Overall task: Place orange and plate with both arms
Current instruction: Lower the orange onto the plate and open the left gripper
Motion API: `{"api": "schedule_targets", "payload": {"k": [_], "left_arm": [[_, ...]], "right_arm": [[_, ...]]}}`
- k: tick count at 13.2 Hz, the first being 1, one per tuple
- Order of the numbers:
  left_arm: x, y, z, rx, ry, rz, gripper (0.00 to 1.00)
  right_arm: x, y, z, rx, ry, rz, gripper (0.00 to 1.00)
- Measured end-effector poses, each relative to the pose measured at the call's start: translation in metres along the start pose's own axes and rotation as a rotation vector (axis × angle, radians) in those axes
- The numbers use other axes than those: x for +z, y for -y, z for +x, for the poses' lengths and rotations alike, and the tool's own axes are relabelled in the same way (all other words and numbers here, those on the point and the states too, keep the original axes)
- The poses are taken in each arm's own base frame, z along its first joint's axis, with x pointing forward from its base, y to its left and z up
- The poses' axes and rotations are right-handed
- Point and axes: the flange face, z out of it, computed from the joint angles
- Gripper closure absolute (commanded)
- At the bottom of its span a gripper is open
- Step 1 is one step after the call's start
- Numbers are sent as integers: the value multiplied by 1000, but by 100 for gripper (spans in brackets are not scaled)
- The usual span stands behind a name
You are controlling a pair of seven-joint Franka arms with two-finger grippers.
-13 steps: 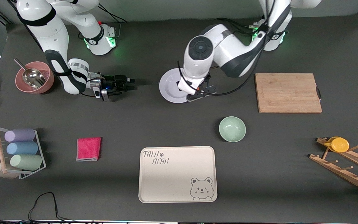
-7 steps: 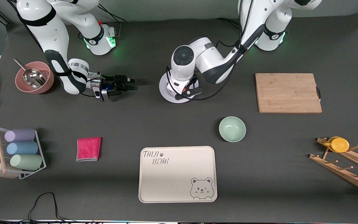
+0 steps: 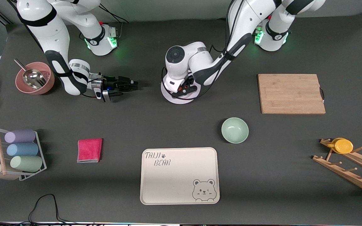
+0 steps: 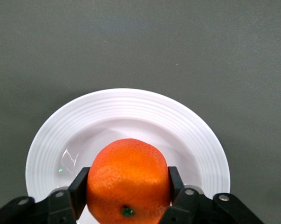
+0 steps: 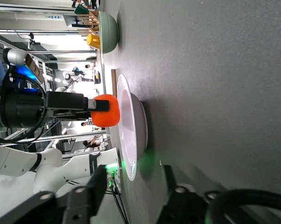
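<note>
Orange held over plate, right claw low beside it

Left claw is clamped on the orange, one finger on each side, stem spot facing the wrist camera. Orange hangs just above the plate; the right wrist view shows a thin gap between fruit and plate, not touching. In that view the orange sits over the plate's bowl, left claw gripping it from above.

Plate rests flat on the tabletop, about midway between the two arms' ends and toward the robots' bases; the left arm's wrist covers most of it in the front view. Orange shows there only as a sliver under the wrist.

Right claw sits low over the tabletop, just beside the plate on the right arm's side, pointed at it. Fingers are parted with nothing between them; how far apart I cannot tell.

Other items:
- green bowl, nearer the front camera than the plate
- bear tray, nearer the camera again
- cutting board, toward the left arm's end
- pink bowl with a metal scoop, toward the right arm's end
- red cloth
</note>
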Motion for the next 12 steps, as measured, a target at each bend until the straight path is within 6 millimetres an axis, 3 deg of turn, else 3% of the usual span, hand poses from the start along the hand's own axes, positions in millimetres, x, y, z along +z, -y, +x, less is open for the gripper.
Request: {"api": "schedule_targets", "payload": {"k": [1,2,3,4,8,12], "left_arm": [[1,0,0,-9,-1,1,55],[1,0,-1,-14,-1,2,46],[2,0,-3,-14,-1,3,5],[3,-1,-6,-15,-1,5,0],[6,-2,-16,-37,-1,11,0],[3,-1,-9,-52,-7,11,0]], "right_arm": [[0,0,0,-1,0,0,62],[0,0,1,-2,0,0,62],[0,0,1,-2,0,0,62],[0,0,1,-3,0,0,62],[1,-4,2,-1,2,-3,62],[2,-8,4,1,6,-3,62]]}}
